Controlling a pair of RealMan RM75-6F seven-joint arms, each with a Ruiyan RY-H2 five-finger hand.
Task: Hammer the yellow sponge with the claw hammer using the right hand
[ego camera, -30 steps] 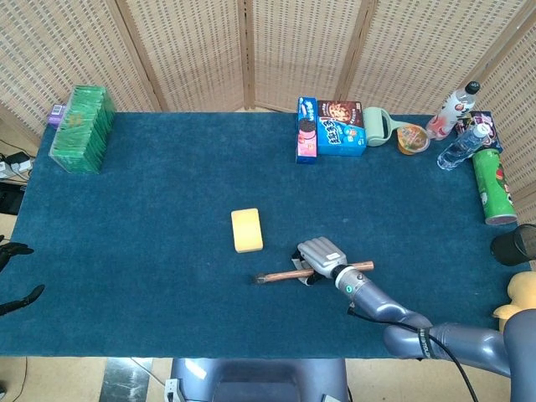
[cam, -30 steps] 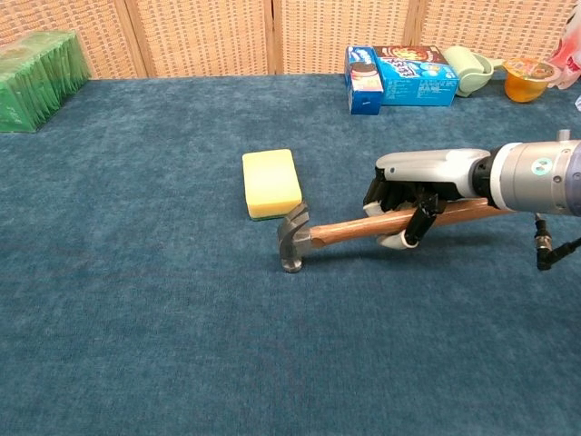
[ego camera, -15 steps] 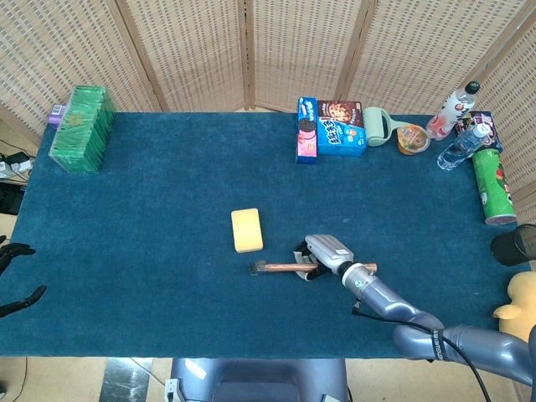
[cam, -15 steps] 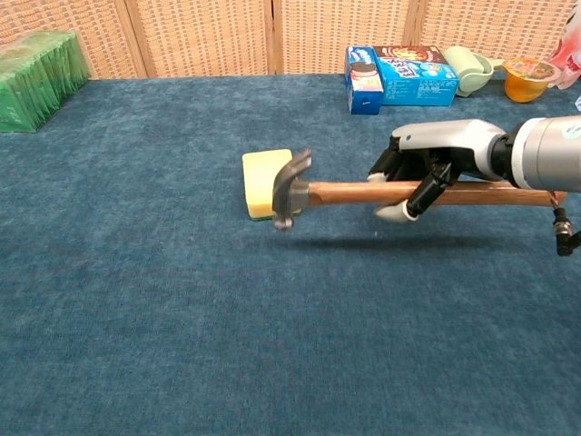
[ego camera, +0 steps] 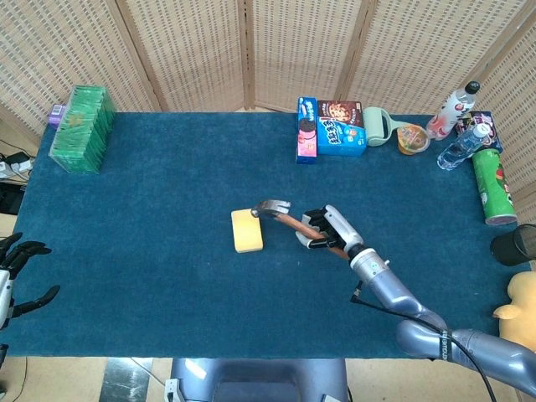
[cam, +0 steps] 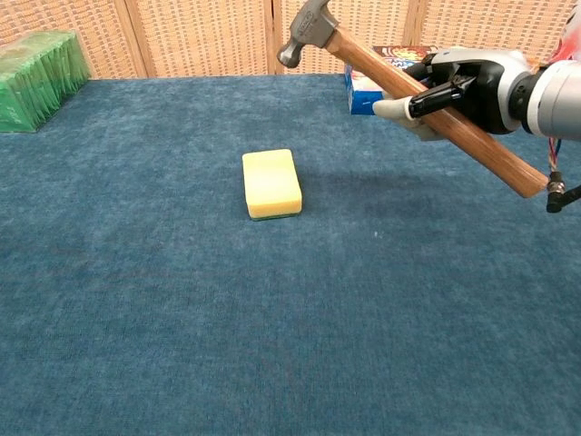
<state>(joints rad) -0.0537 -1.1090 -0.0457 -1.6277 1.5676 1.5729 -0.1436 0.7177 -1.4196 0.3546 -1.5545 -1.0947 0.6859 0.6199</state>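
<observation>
Wooden handle clasped in its fingers, the right hand (cam: pixel 454 86) holds the claw hammer (cam: pixel 399 80) lifted well above the blue table (cam: pixel 136 300), so the pick-up part of the task looks done and the strike itself is still to come. In the chest view the hammer's long axis runs on a slant, the handle's butt low toward the right and the steel head high at the upper left, its striking face turned down and left. From the head view the head hangs just beside the far-right corner of the yellow sponge (ego camera: pixel 246 229), not touching it. The sponge lies flat near the table's middle, its long side running away from the robot. The left hand (ego camera: pixel 12 268) sits at the far left table edge, fingers apart, holding nothing.
</observation>
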